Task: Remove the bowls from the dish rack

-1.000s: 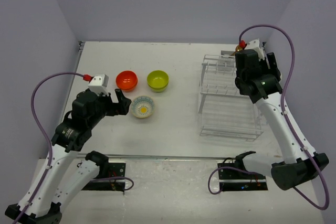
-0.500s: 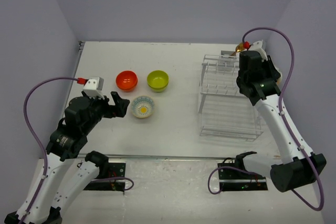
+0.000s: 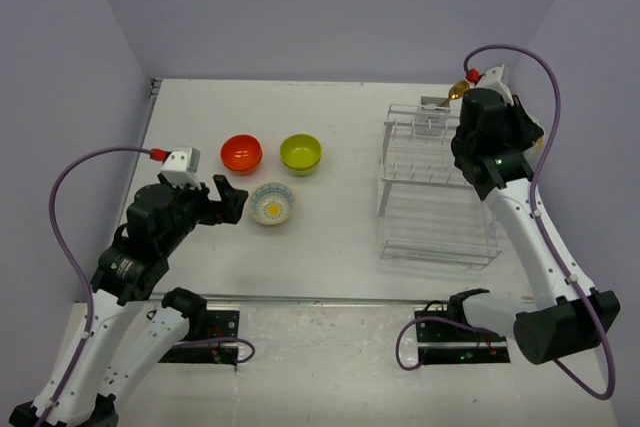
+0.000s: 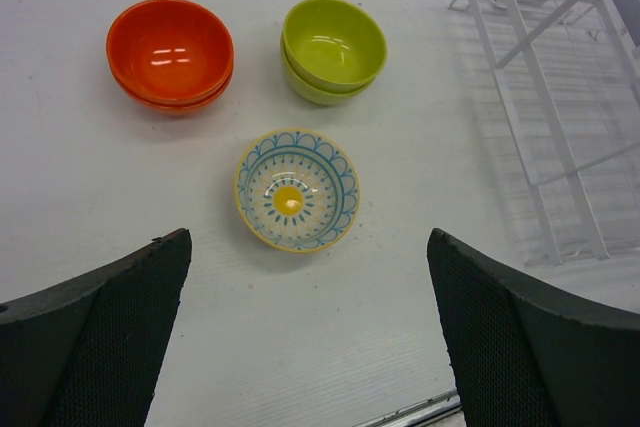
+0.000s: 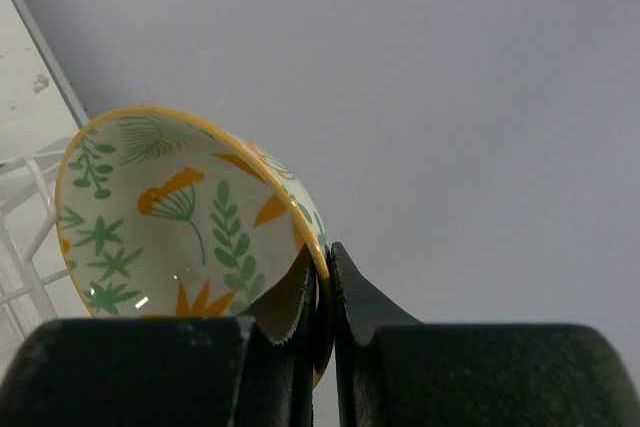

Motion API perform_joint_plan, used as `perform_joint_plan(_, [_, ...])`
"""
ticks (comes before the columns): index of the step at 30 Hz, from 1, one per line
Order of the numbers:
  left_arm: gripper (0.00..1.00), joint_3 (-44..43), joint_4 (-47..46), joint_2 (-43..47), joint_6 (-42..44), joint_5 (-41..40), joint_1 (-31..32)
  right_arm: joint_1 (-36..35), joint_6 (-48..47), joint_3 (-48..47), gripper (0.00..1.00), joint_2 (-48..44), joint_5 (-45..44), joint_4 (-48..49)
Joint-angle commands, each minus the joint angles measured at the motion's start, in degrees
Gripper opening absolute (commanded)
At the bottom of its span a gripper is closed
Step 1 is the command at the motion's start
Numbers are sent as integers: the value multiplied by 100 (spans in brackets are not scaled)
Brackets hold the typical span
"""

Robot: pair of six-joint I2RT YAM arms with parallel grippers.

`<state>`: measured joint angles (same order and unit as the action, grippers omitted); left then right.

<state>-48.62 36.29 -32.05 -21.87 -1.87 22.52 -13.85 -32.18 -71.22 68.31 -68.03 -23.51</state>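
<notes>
Still early on, by the look of it. The orange-red bowls (image 3: 241, 153), lime-green bowls (image 3: 301, 153) and a blue-patterned bowl (image 3: 271, 203) sit on the worktop (image 3: 340, 237), and the dish rack (image 3: 435, 217) shows none. The right pincer (image 5: 322, 297) is clamped on the floral bowl (image 5: 170, 217) by the rack's far end, and the left pincer (image 3: 232, 199) gapes wide and empty.

Your left gripper (image 3: 229, 198) has barely moved, still hovering open beside the blue-patterned bowl (image 3: 271, 203). Your right gripper (image 5: 322, 265), pinching the floral bowl (image 5: 170, 232) by its rim, has shifted slightly rightward and farther back over the dish rack (image 3: 435, 187).
</notes>
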Motion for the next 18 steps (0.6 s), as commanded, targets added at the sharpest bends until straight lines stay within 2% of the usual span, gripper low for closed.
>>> perform_joint_plan(1, [100, 46, -263, -12, 86, 46, 6, -13, -447, -216, 0, -37, -360, 822])
perform_joint_plan(7, [100, 63, -290, 24, 77, 20, 6, -13, -87, -568, 0, -239, -282, 603])
perform_joint_plan(10, [100, 98, -333, 15, 69, -42, 7, -91, 623, -1041, 0, -397, -89, -125])
perform_joint_plan(11, [100, 90, -342, -3, 77, -50, 6, -153, 1322, -1443, 0, -433, 60, -467])
perform_joint_plan(12, [100, 72, -386, -20, 77, -50, 6, -284, 1799, -1700, 0, -459, 323, -1384])
perform_joint_plan(13, [100, 29, -447, -72, 86, -33, 15, -572, 2221, -2172, 0, -451, 1074, -1785])
perform_joint_plan(14, [100, -7, -526, -99, 104, 80, 7, -749, 2869, -2342, 0, -433, 1455, -2120])
perform_joint_plan(16, [100, -321, -833, -318, 113, 317, 6, -1188, 3409, -2545, 0, -337, 1967, -2561])
perform_joint_plan(17, [100, -515, -887, -484, 113, 597, 6, -1512, 3916, -2755, 0, -275, 2900, -2702])
perform_joint_plan(18, [100, -760, -948, -643, 104, 757, 6, -1585, 4209, -2826, 0, -196, 3423, -2807])
